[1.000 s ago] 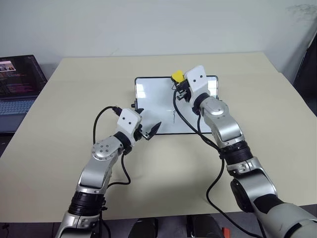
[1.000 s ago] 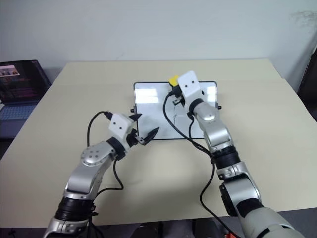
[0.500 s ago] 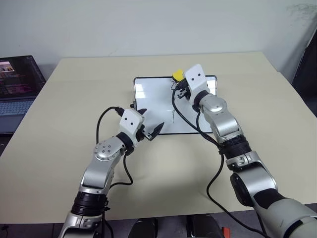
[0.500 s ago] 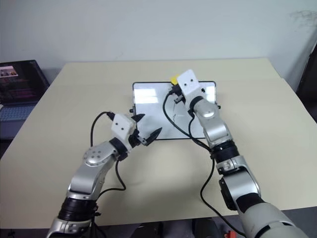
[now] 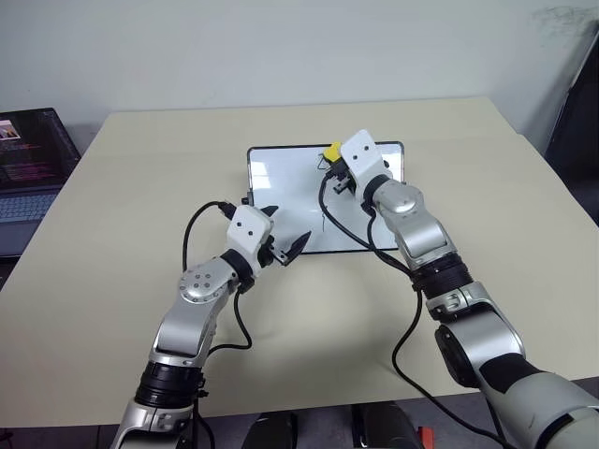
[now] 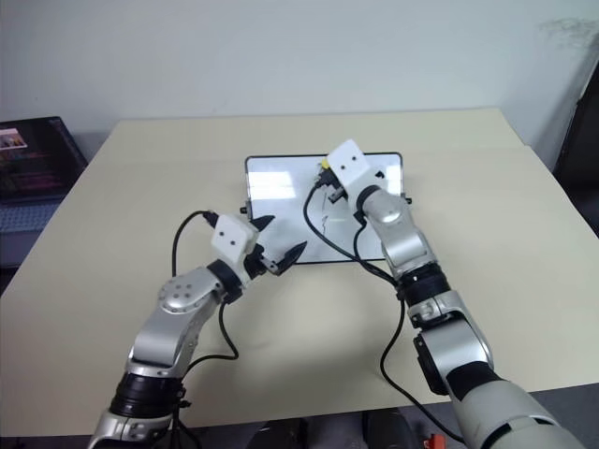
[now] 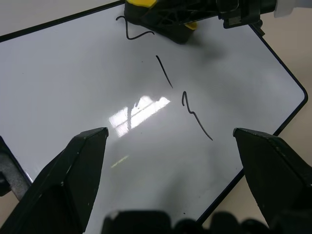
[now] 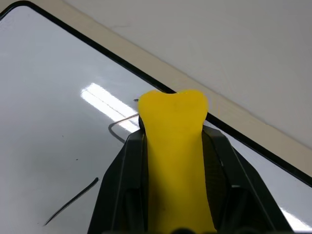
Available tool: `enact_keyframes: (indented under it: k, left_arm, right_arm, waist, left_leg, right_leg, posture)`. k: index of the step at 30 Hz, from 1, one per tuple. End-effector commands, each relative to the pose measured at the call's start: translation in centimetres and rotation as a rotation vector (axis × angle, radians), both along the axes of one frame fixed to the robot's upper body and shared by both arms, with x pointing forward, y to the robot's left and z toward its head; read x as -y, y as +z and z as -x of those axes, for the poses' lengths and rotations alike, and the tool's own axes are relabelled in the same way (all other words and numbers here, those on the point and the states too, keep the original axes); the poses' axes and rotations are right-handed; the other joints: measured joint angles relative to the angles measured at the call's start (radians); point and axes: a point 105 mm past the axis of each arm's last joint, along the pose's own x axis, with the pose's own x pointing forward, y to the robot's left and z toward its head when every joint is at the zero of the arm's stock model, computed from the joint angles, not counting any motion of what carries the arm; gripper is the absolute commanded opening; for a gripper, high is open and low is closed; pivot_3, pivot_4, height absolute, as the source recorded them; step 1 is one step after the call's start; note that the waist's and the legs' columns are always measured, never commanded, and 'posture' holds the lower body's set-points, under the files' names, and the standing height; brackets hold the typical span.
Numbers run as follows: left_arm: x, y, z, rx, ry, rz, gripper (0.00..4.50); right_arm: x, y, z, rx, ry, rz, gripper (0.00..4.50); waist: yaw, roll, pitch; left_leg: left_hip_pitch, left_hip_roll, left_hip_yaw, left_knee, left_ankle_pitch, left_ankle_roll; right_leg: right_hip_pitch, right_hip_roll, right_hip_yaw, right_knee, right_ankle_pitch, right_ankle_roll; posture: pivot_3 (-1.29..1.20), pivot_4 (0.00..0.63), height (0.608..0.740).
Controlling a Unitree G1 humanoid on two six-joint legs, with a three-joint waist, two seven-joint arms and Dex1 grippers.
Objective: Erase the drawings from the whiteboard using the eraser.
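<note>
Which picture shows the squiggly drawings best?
The left wrist view: all three drawings lie large on the whiteboard. The right wrist view shows parts of two beside the eraser. In the eye views they are tiny marks.

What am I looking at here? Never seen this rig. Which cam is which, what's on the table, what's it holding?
It is a humanoid robot with two arms, each ending in a two-fingered black gripper. The two wide pictures come from a stereo camera on its head, looking down over the arms. The two close-ups come from cameras on the wrists, looking along each gripper's fingers.

On the beige table lies a small whiteboard with three marker drawings. A laptop sits at the robot's far left.

The right gripper is shut on a yellow eraser, over the board's far edge by the topmost squiggle. The left gripper is open and holds nothing, at the board's near edge.
</note>
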Motion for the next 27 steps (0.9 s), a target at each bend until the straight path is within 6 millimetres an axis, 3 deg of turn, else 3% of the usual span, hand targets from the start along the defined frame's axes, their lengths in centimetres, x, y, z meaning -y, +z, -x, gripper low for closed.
enact_keyframes:
  k: [1, 11, 27]
  left_arm:
    - [-0.1, 2.0, 0.3, 0.075, 0.008, 0.006, 4.5]
    - [-0.7, 2.0, 0.5, 0.074, 0.041, 0.009, 4.5]
    - [-0.3, 1.8, 0.4, 0.071, 0.025, 0.008, 4.5]
  right_arm:
    - [-1.3, 0.6, 0.6, 0.017, 0.045, 0.004, 1.14]
    - [-3.2, -0.7, 2.0, -0.02, 0.122, 0.019, 1.14]
    - [-1.7, 4.7, 1.2, 0.16, 0.057, -0.085, 1.14]
  waist:
    - [0.0, 0.0, 0.0]
    - [0.001, 0.0, 0.0]
    - [0.0, 0.0, 0.0]
  left_leg:
    - [0.0, 0.0, 0.0, 0.0, 0.0, 0.0]
    - [0.0, 0.0, 0.0, 0.001, 0.0, 0.0]
    - [0.0, 0.0, 0.0, 0.0, 0.0, 0.0]
  right_leg:
    - [0.0, 0.0, 0.0, 0.0, 0.0, 0.0]
    - [0.0, 0.0, 0.0, 0.0, 0.0, 0.0]
    - [0.0, 0.0, 0.0, 0.0, 0.0, 0.0]
  posture:
    - [0.0, 0.15, 0.74]
    - [0.0, 0.15, 0.74]
    - [0.0, 0.15, 0.74]
